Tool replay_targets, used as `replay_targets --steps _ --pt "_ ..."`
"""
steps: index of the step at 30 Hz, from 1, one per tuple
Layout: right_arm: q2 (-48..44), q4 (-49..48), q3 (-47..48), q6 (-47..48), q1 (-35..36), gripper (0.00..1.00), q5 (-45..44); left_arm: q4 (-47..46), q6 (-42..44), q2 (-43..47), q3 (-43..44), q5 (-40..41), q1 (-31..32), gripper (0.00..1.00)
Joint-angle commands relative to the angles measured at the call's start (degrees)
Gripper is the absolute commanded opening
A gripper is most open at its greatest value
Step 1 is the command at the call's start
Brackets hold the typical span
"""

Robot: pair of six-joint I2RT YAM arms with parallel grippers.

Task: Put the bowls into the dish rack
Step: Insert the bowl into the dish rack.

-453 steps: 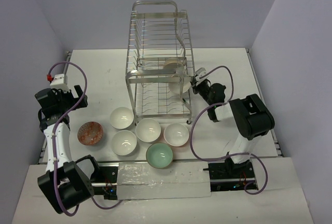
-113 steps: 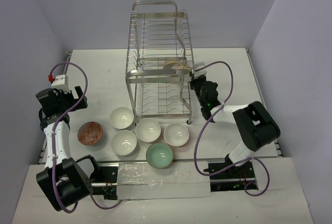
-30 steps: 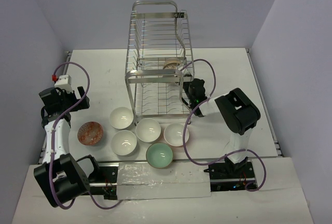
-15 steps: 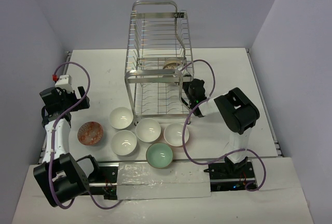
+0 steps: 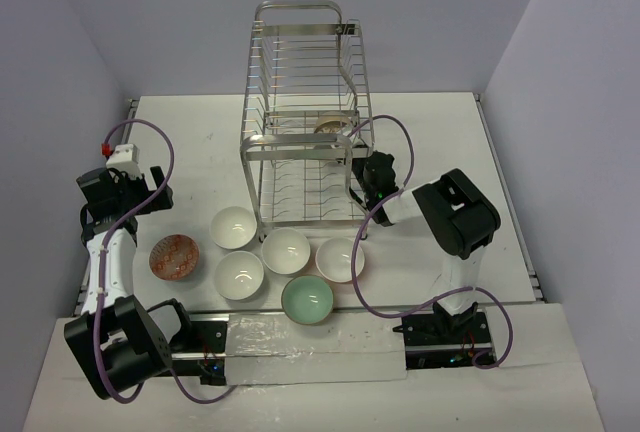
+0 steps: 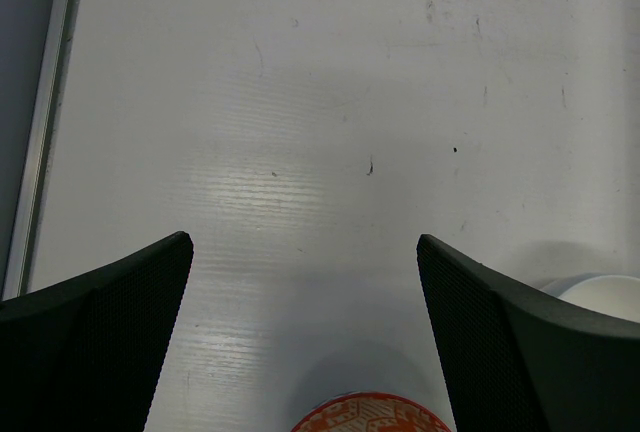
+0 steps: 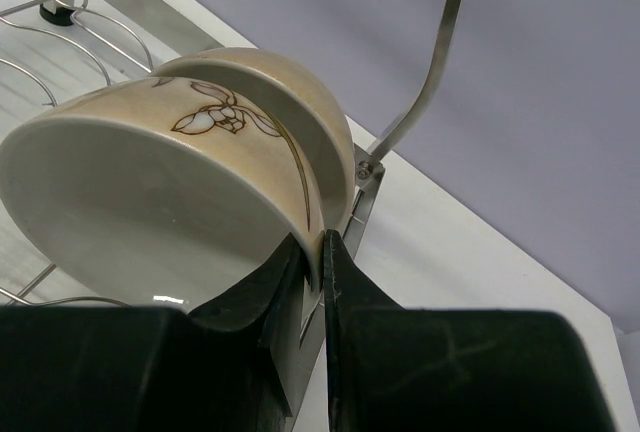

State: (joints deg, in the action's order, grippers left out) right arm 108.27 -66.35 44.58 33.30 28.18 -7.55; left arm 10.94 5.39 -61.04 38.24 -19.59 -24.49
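Note:
The silver wire dish rack (image 5: 300, 92) stands at the table's middle back. My right gripper (image 5: 358, 157) reaches into its right side. In the right wrist view my right gripper (image 7: 320, 242) is shut on the rim of a cream bowl with a flower mark (image 7: 150, 202), which is tilted on the wires against a second bowl (image 7: 310, 92). Three white bowls (image 5: 235, 226) (image 5: 286, 250) (image 5: 240, 274), a further white bowl (image 5: 340, 259), a mint green bowl (image 5: 307, 301) and an orange-red bowl (image 5: 175, 256) sit in front of the rack. My left gripper (image 6: 303, 240) is open and empty above the orange-red bowl's (image 6: 370, 412) far side.
The rack's loop handle (image 7: 440, 42) rises just right of the held bowl. A white bowl's rim (image 6: 610, 287) shows beside my left gripper's right finger. The table's left edge rail (image 6: 45, 122) runs close by. Walls enclose the table on three sides.
Since 3.8 s ago my right arm has folded in closer to the rack's right side. Over the last second nothing has visibly moved.

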Motion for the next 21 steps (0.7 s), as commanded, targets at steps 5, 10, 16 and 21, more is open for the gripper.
replay_targets --steps 5,10,16,21 --pt "-2.89 -3.70 0.60 0.98 0.38 0.05 0.43 -2.15 1.38 0.57 -0.09 0.26 0.32 0.99" --pt "-3.50 -1.68 0.95 0.98 0.38 0.11 0.70 -2.15 1.47 0.57 -0.09 0.17 0.32 0.99" --pt "-4.12 0.43 1.21 1.86 0.38 0.16 1.31 -2.24 1.47 0.48 -0.01 0.26 0.41 0.99" --pt "-4.73 2.45 1.39 2.38 0.38 0.17 1.49 -2.15 1.47 0.48 0.17 0.08 0.41 0.99"
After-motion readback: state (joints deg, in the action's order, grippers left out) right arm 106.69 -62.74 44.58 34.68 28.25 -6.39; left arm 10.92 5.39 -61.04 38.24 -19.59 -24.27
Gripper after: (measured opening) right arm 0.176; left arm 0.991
